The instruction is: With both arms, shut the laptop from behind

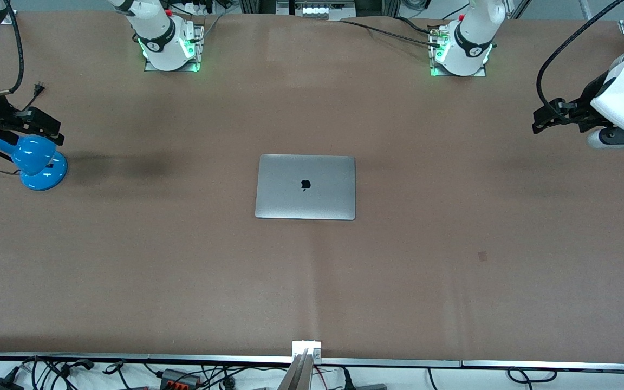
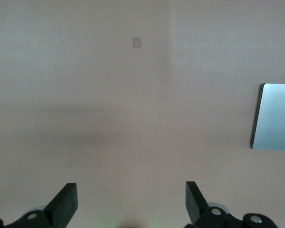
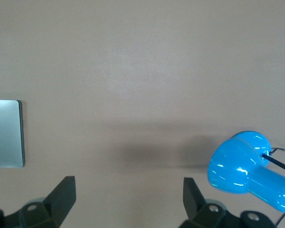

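The silver-grey laptop lies shut and flat at the middle of the brown table, its lid with the dark apple logo facing up. Its edge shows in the left wrist view and in the right wrist view. My left gripper is open and empty, held in the air over the table's edge at the left arm's end; its dark fingers stand wide apart. My right gripper is open and empty, in the air over the blue lamp at the right arm's end; its fingers stand wide apart.
A blue desk lamp stands at the right arm's end of the table, also in the right wrist view. The two arm bases stand at the table's edge farthest from the front camera. A small mark lies on the cloth.
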You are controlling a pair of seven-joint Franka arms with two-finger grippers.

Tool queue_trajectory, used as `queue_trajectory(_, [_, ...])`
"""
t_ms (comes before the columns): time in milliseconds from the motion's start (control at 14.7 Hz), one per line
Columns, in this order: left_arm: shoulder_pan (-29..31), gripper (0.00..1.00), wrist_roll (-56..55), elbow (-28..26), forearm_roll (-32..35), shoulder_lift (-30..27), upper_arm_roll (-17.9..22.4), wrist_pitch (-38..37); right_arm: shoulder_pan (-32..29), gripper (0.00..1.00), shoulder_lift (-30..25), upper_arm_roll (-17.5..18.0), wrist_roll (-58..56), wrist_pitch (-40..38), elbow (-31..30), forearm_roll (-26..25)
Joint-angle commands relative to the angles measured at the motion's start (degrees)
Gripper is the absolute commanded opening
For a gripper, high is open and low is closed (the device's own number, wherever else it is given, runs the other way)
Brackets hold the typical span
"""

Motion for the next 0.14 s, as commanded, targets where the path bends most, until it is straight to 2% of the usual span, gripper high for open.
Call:
queue_trajectory(0, [-0.67,1.00,0.23,1.60,0.52,0.77,0.62,-0.80,0.10,1.00,-1.24,-0.14,0.16,-0.41,-0.68,-0.13])
queue_trajectory(68, [-0.67,1.00,0.23,1.60,0.52,0.77,0.62,-0.80,0.10,1.00,-1.41,-0.14,0.34,-0.41,-0.68,-0.13])
